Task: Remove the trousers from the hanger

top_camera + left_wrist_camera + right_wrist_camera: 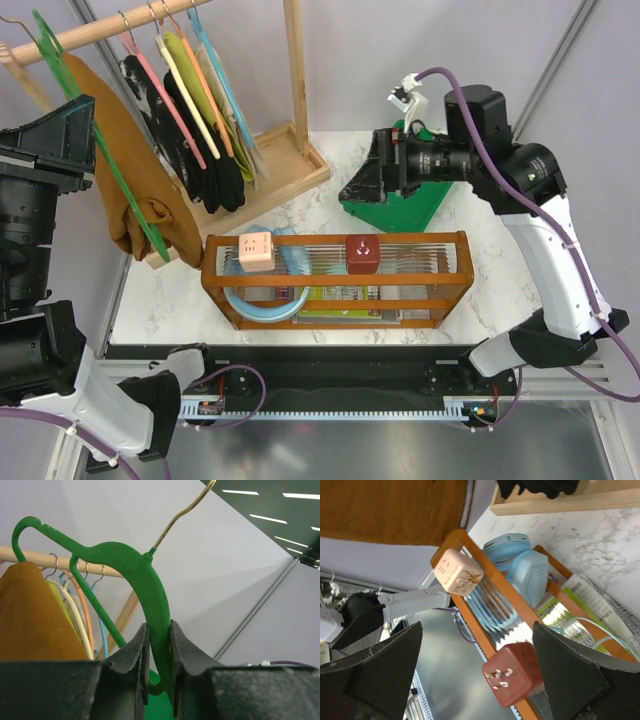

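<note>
Early days on this one. Your left jaws are clamped tight on the green hanger [145, 575] just below its hook, up at the upper left of the top view. The trousers [135, 175] are draped over it, hanging down past the left edge of the desk [310, 205]. Nothing's slid off yet. Your right jaws are spread wide and empty at the upper right (looking down at the wooden rack [420, 237]). What's left, I reckon, is basically everything: grab the cloth with the right, pull it free.
</note>
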`<move>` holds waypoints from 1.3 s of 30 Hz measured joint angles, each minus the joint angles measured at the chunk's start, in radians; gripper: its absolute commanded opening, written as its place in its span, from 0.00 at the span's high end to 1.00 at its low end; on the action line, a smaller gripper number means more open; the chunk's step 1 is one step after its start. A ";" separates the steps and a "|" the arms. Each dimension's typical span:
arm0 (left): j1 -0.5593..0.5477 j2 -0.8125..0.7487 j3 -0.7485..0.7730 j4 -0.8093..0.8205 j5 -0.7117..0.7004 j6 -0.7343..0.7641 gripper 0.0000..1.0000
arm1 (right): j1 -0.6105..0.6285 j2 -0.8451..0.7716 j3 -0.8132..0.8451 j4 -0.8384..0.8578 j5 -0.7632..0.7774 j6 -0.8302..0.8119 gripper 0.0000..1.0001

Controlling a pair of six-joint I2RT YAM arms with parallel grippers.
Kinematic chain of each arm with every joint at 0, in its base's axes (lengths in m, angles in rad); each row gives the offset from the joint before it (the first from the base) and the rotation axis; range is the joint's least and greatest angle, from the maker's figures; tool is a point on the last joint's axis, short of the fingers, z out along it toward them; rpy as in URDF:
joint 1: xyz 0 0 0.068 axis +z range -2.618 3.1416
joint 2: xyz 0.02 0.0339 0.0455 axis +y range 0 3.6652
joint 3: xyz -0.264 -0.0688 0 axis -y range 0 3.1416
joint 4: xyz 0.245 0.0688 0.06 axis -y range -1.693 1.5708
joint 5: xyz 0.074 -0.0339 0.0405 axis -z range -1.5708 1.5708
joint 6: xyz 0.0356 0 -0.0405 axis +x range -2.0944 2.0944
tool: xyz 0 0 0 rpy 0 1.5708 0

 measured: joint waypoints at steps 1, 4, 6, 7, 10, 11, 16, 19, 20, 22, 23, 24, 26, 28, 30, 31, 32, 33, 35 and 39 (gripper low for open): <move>-0.002 0.000 0.000 0.004 -0.002 -0.001 0.98 | 0.035 0.005 0.006 0.004 0.018 0.002 0.02; -0.013 0.000 0.002 0.012 -0.011 0.000 0.98 | 0.137 0.034 0.044 0.024 0.073 0.007 0.02; -0.022 0.000 0.002 0.021 -0.023 0.000 0.98 | 0.211 0.062 0.090 0.043 0.127 0.007 0.02; -0.027 0.000 0.003 0.027 -0.029 0.000 0.98 | 0.245 0.074 0.109 0.055 0.149 0.006 0.02; -0.040 -0.001 0.003 0.043 -0.042 0.001 0.98 | 0.323 0.094 0.135 0.102 0.211 0.003 0.02; -0.047 -0.002 0.005 0.050 -0.051 0.003 0.98 | 0.349 0.098 0.138 0.119 0.231 0.003 0.02; -0.079 0.005 0.013 0.108 -0.085 0.008 0.98 | 0.425 0.114 0.142 0.204 0.300 0.002 0.02; -0.083 0.012 0.014 0.161 -0.094 0.006 0.98 | 0.449 0.117 0.142 0.240 0.325 -0.001 0.02; -0.083 0.016 0.014 0.182 -0.097 0.004 0.98 | 0.460 0.117 0.142 0.251 0.333 -0.005 0.02; -0.083 0.026 0.016 0.228 -0.109 -0.003 0.98 | 0.494 0.117 0.142 0.284 0.345 -0.020 0.02; -0.084 0.033 0.021 0.246 -0.113 -0.005 0.98 | 0.511 0.117 0.142 0.301 0.352 -0.031 0.02; -0.084 0.039 0.026 0.259 -0.116 -0.007 0.98 | 0.537 0.117 0.142 0.318 0.365 -0.044 0.02; -0.084 0.053 0.039 0.289 -0.129 -0.014 0.98 | 0.585 0.117 0.142 0.352 0.388 -0.071 0.02; -0.084 0.059 0.042 0.310 -0.142 -0.025 0.98 | 0.640 0.116 0.137 0.396 0.425 -0.108 0.02; -0.085 0.060 0.042 0.321 -0.160 -0.039 0.98 | 0.692 0.113 0.123 0.445 0.476 -0.150 0.02; -0.085 0.060 0.042 0.321 -0.169 -0.045 0.98 | 0.724 0.110 0.110 0.472 0.505 -0.177 0.03; -0.085 0.058 0.042 0.321 -0.177 -0.052 0.98 | 0.758 0.108 0.092 0.510 0.557 -0.209 0.03; -0.085 0.056 0.042 0.320 -0.185 -0.059 0.98 | 0.785 0.108 0.078 0.537 0.595 -0.235 0.04; -0.090 0.051 0.042 0.316 -0.201 -0.071 0.98 | 0.843 0.111 0.049 0.596 0.670 -0.294 0.04; -0.125 0.036 0.042 0.313 -0.235 -0.090 0.98 | 0.928 0.157 0.031 0.719 0.809 -0.409 0.05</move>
